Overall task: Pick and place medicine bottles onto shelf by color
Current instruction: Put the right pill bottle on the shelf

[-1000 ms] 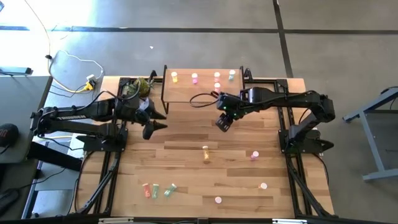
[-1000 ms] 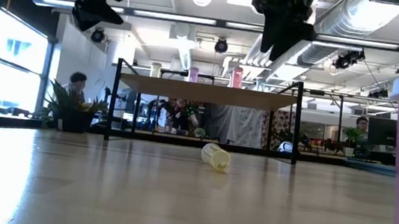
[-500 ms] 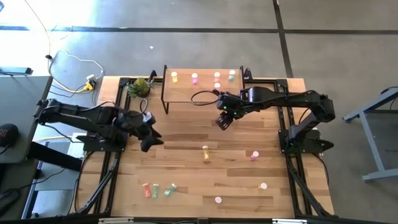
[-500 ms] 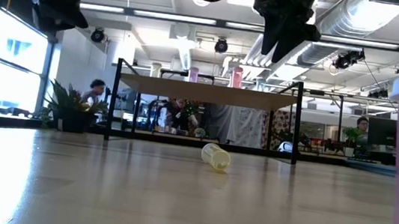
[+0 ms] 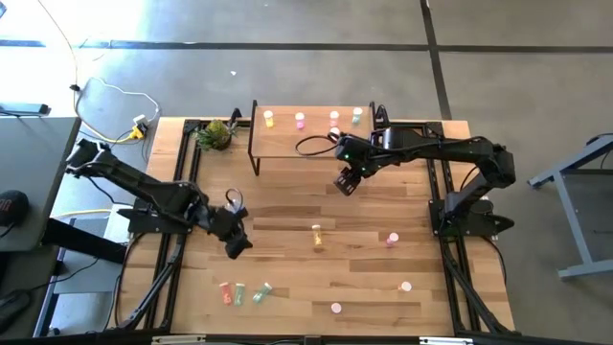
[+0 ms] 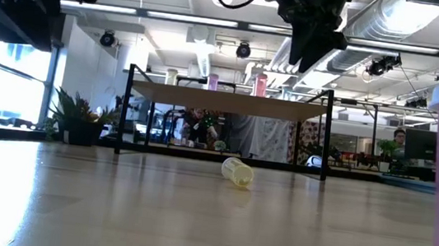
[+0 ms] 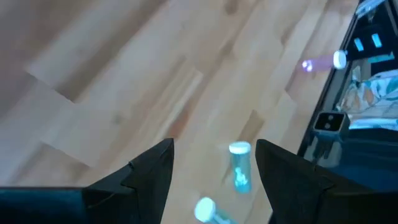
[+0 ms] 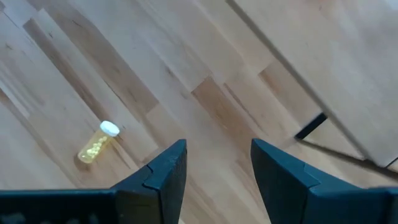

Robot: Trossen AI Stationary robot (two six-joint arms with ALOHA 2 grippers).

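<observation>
The shelf [image 5: 311, 139] stands at the table's far edge with several small bottles [image 5: 300, 120] upright on its top. A yellow bottle [image 5: 316, 233] lies on its side mid-table, also in the low view [image 6: 237, 171] and the right wrist view [image 8: 97, 142]. Three bottles, one orange [image 5: 226, 292] and two green [image 5: 261, 292], lie near the front left. My left gripper [image 5: 235, 240] hangs open and empty above the boards just beyond them; its wrist view shows a green bottle [image 7: 239, 165] lying below. My right gripper [image 5: 345, 184] hangs open and empty in front of the shelf.
Pink bottles stand at the right [image 5: 392, 238], the front right [image 5: 405, 286] and the near edge [image 5: 336, 308]. A green leafy object [image 5: 215, 134] sits left of the shelf. The shelf's black leg [image 8: 309, 126] is near my right gripper. Bare boards lie between the arms.
My left gripper has swung from beside the leafy object at the far left toward the table's near edge and the three bottles, sinking and rolling about its own line as it went. Its fingers have stayed open. No bottle has moved.
</observation>
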